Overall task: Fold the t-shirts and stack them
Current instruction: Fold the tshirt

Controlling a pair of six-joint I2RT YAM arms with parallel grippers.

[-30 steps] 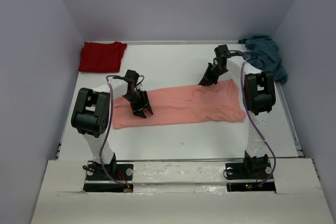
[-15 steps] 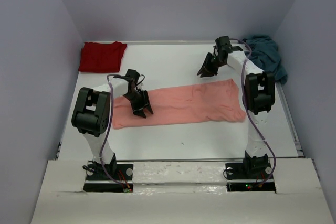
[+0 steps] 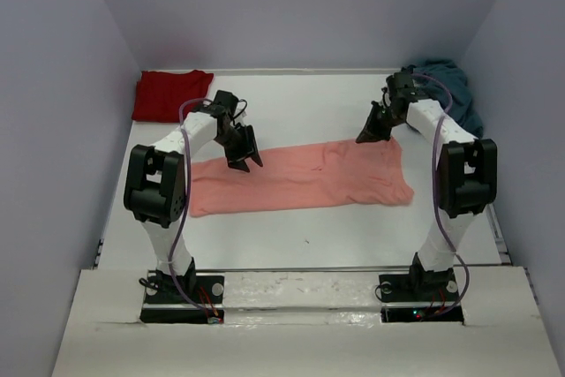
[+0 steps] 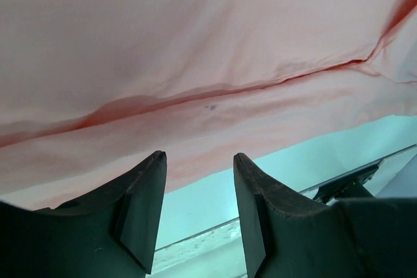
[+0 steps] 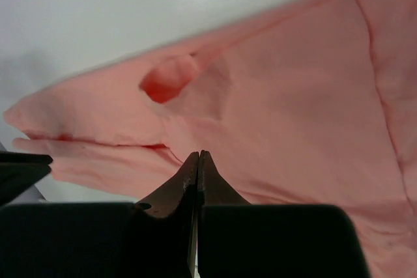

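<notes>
The salmon-pink t-shirt point(image 3: 300, 176) lies folded into a long band across the middle of the table; it fills the left wrist view point(image 4: 195, 50) and the right wrist view point(image 5: 293, 96). My left gripper point(image 3: 244, 158) is open and empty above the band's far edge on the left point(image 4: 199, 157). My right gripper point(image 3: 365, 137) is shut on nothing, above the band's far right edge point(image 5: 198, 154). The dark red t-shirt point(image 3: 171, 94) lies folded at the far left corner. The teal-blue t-shirt point(image 3: 446, 90) lies crumpled at the far right corner.
The white table point(image 3: 300, 103) is bounded by grey walls at the back and sides. A raised rail point(image 3: 300, 269) runs along the near edge by the arm bases.
My left gripper has moved away from me, from over the middle of the pink band to its far edge. My right gripper has swung right and risen toward the band's far right edge.
</notes>
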